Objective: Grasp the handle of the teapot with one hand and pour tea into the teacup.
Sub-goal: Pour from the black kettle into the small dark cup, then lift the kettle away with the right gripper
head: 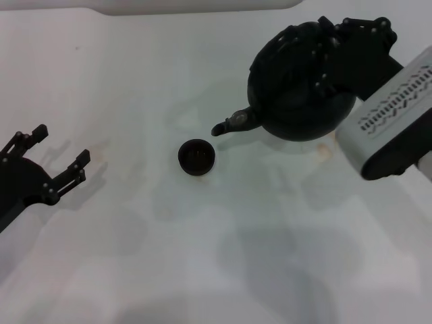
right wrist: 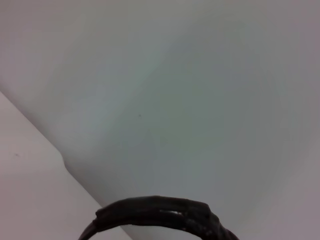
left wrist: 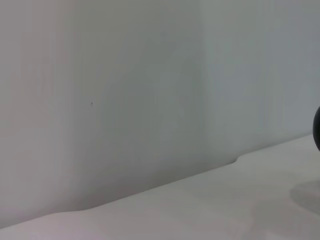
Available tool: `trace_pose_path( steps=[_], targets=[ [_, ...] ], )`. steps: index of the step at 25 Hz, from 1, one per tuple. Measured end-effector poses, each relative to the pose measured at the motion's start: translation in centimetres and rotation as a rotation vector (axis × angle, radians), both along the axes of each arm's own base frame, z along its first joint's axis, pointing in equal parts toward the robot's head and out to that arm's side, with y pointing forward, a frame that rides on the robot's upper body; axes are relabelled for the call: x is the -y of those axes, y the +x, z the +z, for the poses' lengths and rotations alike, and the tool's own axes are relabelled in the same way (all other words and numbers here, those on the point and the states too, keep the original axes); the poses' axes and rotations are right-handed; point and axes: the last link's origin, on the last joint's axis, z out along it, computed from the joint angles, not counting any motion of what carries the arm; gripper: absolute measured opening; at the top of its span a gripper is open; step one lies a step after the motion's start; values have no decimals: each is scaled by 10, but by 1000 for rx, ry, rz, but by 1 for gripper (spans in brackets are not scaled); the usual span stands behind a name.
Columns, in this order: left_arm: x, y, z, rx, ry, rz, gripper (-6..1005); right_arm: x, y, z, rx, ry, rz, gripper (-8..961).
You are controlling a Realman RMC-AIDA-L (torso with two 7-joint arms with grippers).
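Here your teapot point(head: 300, 91) sits far right, spout aimed at the teacup point(head: 196, 156) just beside it; I cannot tell what either holds. Your right gripper point(head: 322, 40) pinches the handle point(right wrist: 160, 214). The left gripper point(head: 59, 154) hangs spread, near left.

Lab-like test bench: bare white table point(head: 135, 81), plain wall point(left wrist: 125, 75).

You see the round black teapot point(head: 300, 94) tipped, dark-tipped spout just beside the tiny dark round teacup point(head: 196, 156), its black wrapped hoop handle point(right wrist: 160, 214) arching above.
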Motion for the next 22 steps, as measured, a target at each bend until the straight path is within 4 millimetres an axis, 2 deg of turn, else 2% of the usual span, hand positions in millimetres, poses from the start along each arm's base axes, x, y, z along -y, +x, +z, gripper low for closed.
trace_pose_path(
  steps=[11, 22],
  targets=[
    [2, -1, 0, -1, -2, 5, 861, 9, -10, -9, 5, -10, 18, 110],
    [4, 0, -2, 2, -10, -5, 862, 9, -8, -9, 12, -4, 7, 109]
  ],
)
